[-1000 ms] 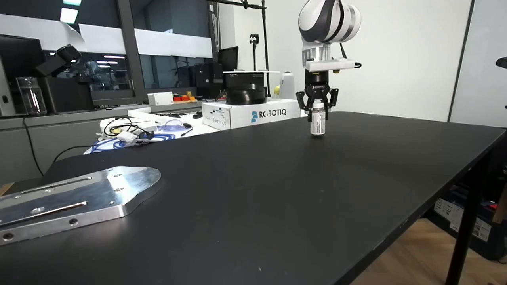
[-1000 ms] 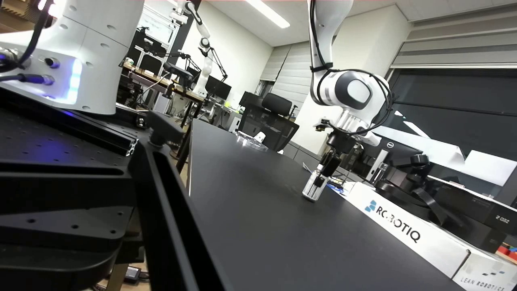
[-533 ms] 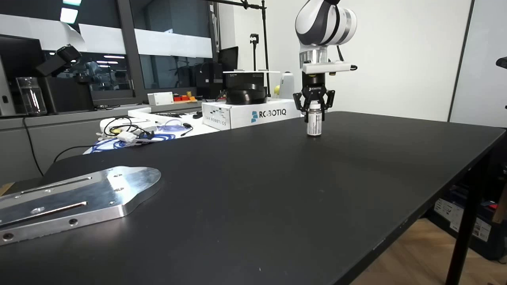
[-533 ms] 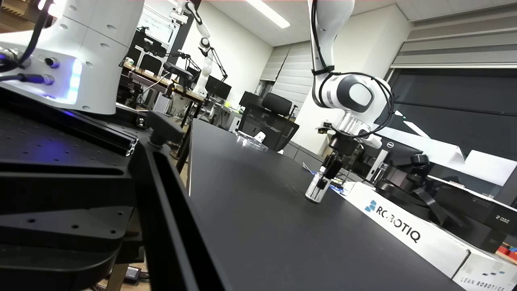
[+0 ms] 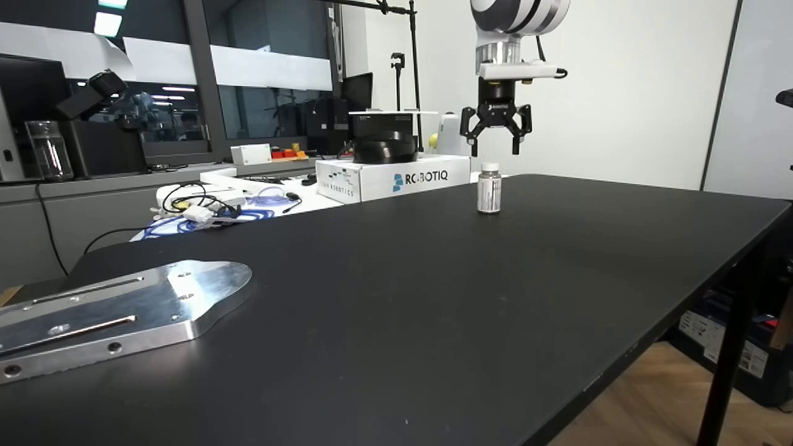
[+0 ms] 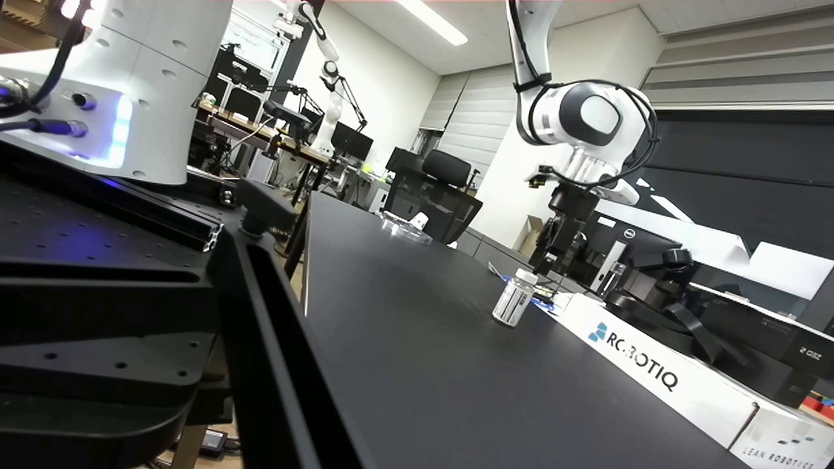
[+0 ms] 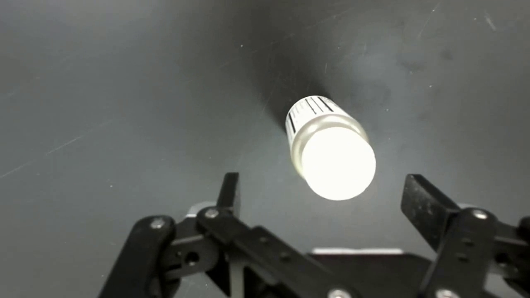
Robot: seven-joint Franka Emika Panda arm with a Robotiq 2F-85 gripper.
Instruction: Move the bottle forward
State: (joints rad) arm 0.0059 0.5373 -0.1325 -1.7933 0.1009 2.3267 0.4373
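The bottle, pale with a printed label and a white cap, stands upright on the black table in both exterior views. My gripper hangs just above it, fingers spread wide with nothing between them. From an exterior view the bottle is fully uncovered, and the gripper is up behind its cap. Looking down in the wrist view, the bottle's bright cap appears ahead of the fingertips, within the span of the open gripper and touching neither finger.
A long white box with black items on top lies along the table's far side. Blue and white cables are heaped beside it. A shiny metal plate lies at the table's near left corner in that view.
The gripper was around the bottle; it has since opened and risen clear above it. The bottle shifted slightly while held and now stands alone on the table.
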